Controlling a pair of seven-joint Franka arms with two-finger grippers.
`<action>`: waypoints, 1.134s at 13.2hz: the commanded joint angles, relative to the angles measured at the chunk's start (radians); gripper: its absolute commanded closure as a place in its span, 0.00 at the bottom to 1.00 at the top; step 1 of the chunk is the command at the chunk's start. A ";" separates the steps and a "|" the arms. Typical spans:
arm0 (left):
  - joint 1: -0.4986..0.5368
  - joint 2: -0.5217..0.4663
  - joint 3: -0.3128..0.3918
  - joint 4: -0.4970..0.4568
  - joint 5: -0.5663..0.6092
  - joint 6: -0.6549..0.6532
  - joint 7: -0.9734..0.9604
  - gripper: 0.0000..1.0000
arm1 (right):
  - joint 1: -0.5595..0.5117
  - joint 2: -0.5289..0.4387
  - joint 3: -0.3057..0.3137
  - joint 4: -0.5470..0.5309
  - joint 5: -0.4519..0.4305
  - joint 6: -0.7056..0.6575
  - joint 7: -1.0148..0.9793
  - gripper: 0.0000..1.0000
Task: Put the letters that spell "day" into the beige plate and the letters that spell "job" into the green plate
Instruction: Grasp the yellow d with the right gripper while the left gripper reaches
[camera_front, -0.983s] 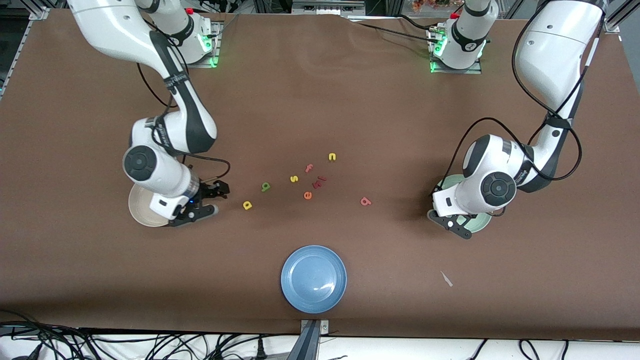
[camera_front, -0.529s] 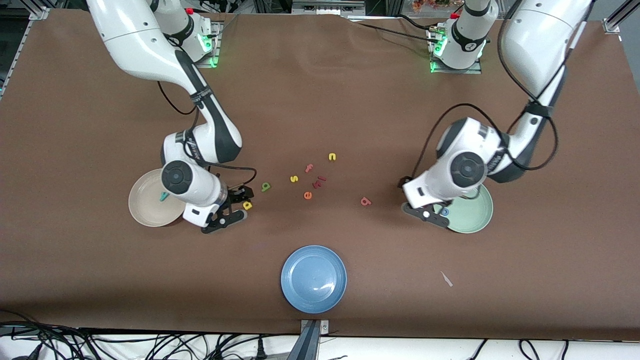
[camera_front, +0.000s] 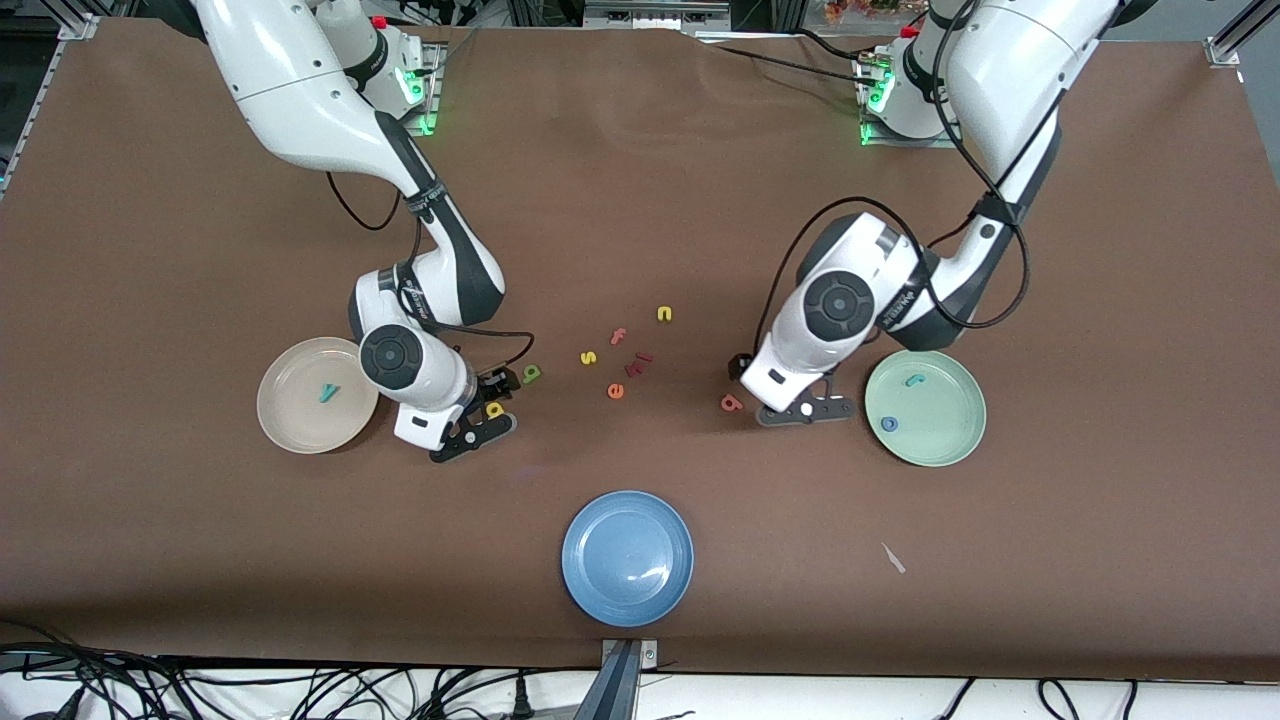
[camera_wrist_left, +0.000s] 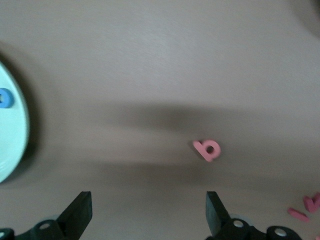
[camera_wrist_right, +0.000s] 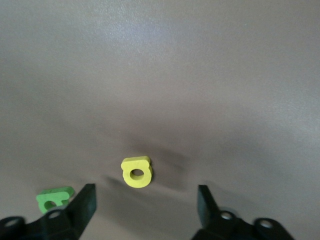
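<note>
The beige plate (camera_front: 296, 425) holds the teal "y" (camera_front: 327, 393). In the green plate (camera_front: 945, 435) lie the teal "j" (camera_front: 912, 380) and the blue "o" (camera_front: 888, 424). My right gripper (camera_front: 487, 408) stands open low over the table, its fingers on either side of the yellow "a" (camera_front: 494, 409) (camera_wrist_right: 136, 172). The green "d" (camera_front: 531, 374) (camera_wrist_right: 54, 197) lies just beside one finger. My left gripper (camera_front: 775, 392) (camera_wrist_left: 147, 220) is open and empty, well above the table between the green plate (camera_wrist_left: 12, 135) and the salmon "b" (camera_front: 731, 403) (camera_wrist_left: 207, 149).
Loose letters lie mid-table: a yellow "s" (camera_front: 588, 357), a pink "f" (camera_front: 618, 336), an orange "e" (camera_front: 615, 391), a yellow "n" (camera_front: 664, 314) and dark red pieces (camera_front: 638, 362). A blue plate (camera_front: 580, 575) sits nearest the front camera. A white scrap (camera_front: 892, 557) lies beside it.
Both arms swung from over their plates toward the middle. The right gripper came to the "a", the left gripper to the "b". The plates now show uncovered.
</note>
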 joint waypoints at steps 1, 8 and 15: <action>-0.008 0.055 -0.004 0.031 -0.006 -0.003 -0.164 0.02 | 0.019 0.041 -0.001 0.033 -0.036 0.027 0.001 0.23; -0.067 0.173 -0.004 0.079 -0.006 0.171 -0.537 0.08 | 0.022 0.044 -0.001 0.033 -0.037 0.030 0.000 0.53; -0.116 0.252 0.016 0.139 0.006 0.195 -0.573 0.23 | 0.022 0.046 0.001 0.035 -0.033 0.030 0.006 0.58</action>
